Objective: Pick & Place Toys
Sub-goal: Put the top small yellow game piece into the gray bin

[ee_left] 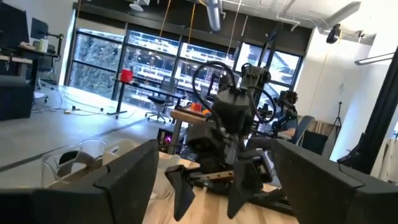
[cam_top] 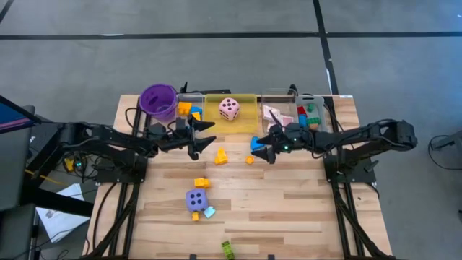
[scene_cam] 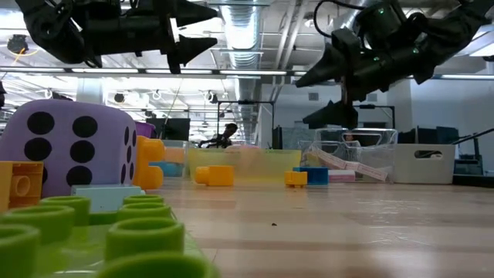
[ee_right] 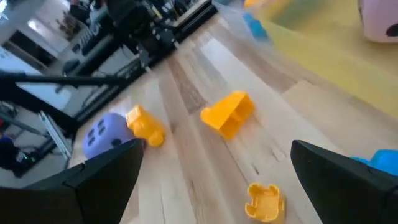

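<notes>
Toys are sitting all over the light wooden table (cam_top: 289, 209) right now. Around the table's middle, an orange wedge-shaped plastic block (cam_top: 221, 155) is lying with a small orange round-lobed block (cam_top: 250, 160) just beside it at 3 o'clock. Toward 6 o'clock a purple foam die with dark dots (cam_top: 196, 199) is resting between a yellow block (cam_top: 202, 183) at its 12 and a pale blue block (cam_top: 210, 211) at its 5. A green studded block (cam_top: 228, 249) is lying at the near edge.

Up at 12 o'clock, a pink dotted die (cam_top: 229, 109) is sitting in the yellow tray (cam_top: 245, 124), pink playing cards (cam_top: 273, 114) are lying in the clear tray (cam_top: 268, 97) next door, and red, green and blue blocks (cam_top: 311, 115) are filling another clear bin at 3 o'clock of that. A purple plastic cup (cam_top: 158, 100) is standing at the 10 o'clock corner.

The left gripper (cam_top: 203, 139) is reaching in flat and level from 9 o'clock, hanging above the table just in front of the trays, fingers spread apart and gripping nothing. The right gripper (cam_top: 261, 147) is stretching in from 3 o'clock, tilting slightly down, fingers wide apart and empty, hovering near a blue block (cam_top: 258, 142) and the two orange ones.
</notes>
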